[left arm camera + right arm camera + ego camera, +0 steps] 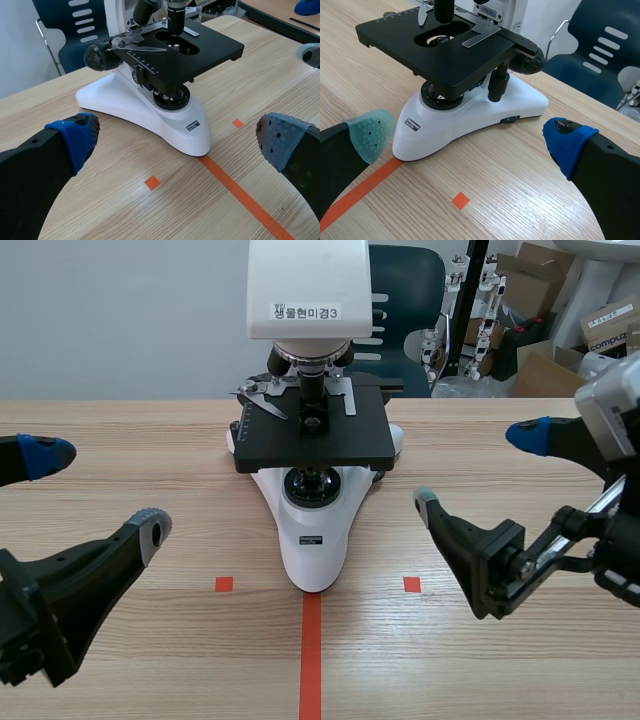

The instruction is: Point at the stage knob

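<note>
Stage knob (497, 86): black stacked cylinder hanging under the stage (435, 47) of the microscope (310, 440). It's on the side facing the right gripper (469, 140), straight ahead of it and roughly in line with the gap between its fingers. Nothing is touching it.

Only the right wrist view shows it clearly. In the left wrist view the stage and white base (150, 115) hide it. From the scene view I can't pick it out under the stage edge.

Right gripper: fingers spread wide, nothing between them, near the microscope but clear of it. The base toe sits just ahead of its grey-green pad.

Left gripper (98, 492): also spread wide and holding nothing. The microscope is ahead of it, not touched. Its wrist view shows what the right one doesn't: the big black focus knob (97, 56) on its own side.

The scene view adds the white head with a label (308, 312) in Korean ending in "3", and an objective (312, 390) pointing down at the stage.

All of this is on a wooden table (420, 680). Beyond the microscope from both grippers are a dark blue chair (405, 300) and cardboard boxes (545, 370).
</note>
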`<act>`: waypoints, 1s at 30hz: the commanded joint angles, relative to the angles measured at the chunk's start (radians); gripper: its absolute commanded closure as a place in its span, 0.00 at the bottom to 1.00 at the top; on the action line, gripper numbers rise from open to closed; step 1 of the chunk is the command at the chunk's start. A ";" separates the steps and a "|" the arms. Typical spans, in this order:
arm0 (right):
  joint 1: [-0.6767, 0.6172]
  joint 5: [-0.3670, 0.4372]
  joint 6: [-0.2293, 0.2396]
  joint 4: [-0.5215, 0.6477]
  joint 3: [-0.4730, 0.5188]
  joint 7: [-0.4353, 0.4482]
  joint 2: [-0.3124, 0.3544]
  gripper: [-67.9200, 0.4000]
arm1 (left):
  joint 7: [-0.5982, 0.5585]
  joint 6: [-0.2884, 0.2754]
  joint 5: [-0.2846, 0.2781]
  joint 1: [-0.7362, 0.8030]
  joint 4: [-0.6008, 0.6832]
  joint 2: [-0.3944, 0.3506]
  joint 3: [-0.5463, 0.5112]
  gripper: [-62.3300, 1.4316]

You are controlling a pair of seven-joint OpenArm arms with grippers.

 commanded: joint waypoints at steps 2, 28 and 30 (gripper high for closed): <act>0.006 0.012 -0.016 0.006 0.012 0.012 0.002 0.00 | -0.014 -0.002 -0.010 -0.001 0.006 0.010 0.006 0.00; 0.006 0.012 -0.016 0.006 0.011 0.024 0.002 0.00 | -0.013 -0.002 -0.010 -0.001 0.006 0.010 0.006 0.00; 0.006 0.012 -0.016 0.006 0.011 0.024 0.002 0.00 | -0.013 -0.002 -0.010 -0.001 0.006 0.010 0.006 0.00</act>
